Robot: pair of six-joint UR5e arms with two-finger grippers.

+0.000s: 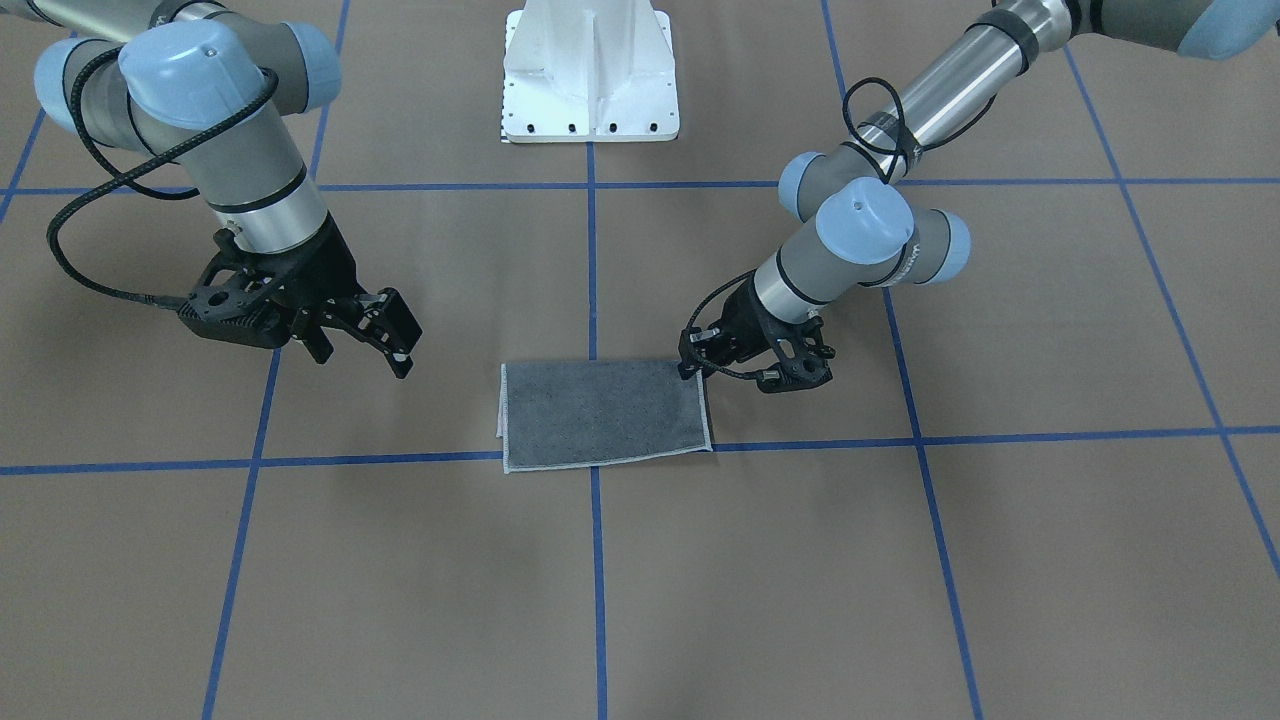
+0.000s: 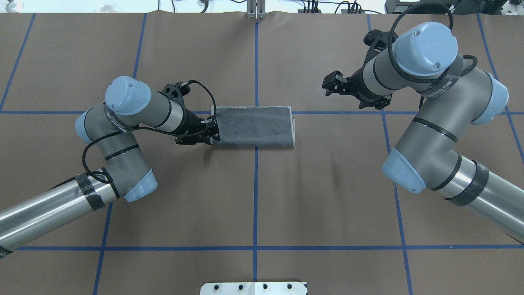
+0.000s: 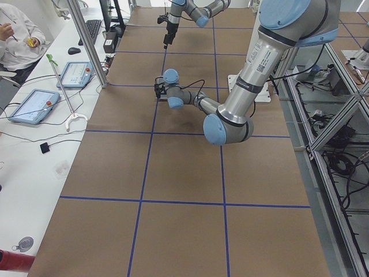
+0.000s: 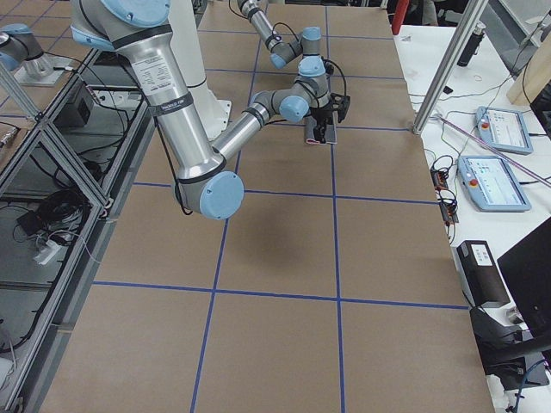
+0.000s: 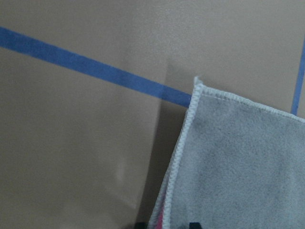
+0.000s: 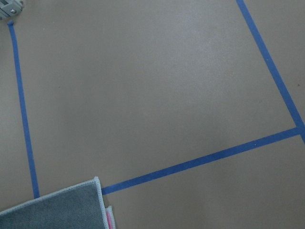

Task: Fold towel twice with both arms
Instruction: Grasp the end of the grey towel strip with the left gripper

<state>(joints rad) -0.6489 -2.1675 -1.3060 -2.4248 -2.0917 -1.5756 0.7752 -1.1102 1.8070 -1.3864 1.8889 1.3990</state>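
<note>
Towel (image 2: 254, 126) lies flat at mid-desk (image 2: 327, 196), folded into a long rectangle. Grey face up, with a pink sliver at the layered short edges. Its long edge away from the robot lies on a blue tape line (image 2: 123, 112).

Left pincer (image 2: 212, 131) is low at the towel's short edge on the left arm's side. Tips show either side of the hem; cannot tell if it is clamped.

Right pincer (image 2: 330, 85) is raised, fingers apart, holding nothing, well apart from the towel.

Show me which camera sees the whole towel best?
The front-facing view: the towel lies whole, grey side up. Overhead, the left gripper covers a corner; wrist cameras catch only corners; side views barely show it.
</note>
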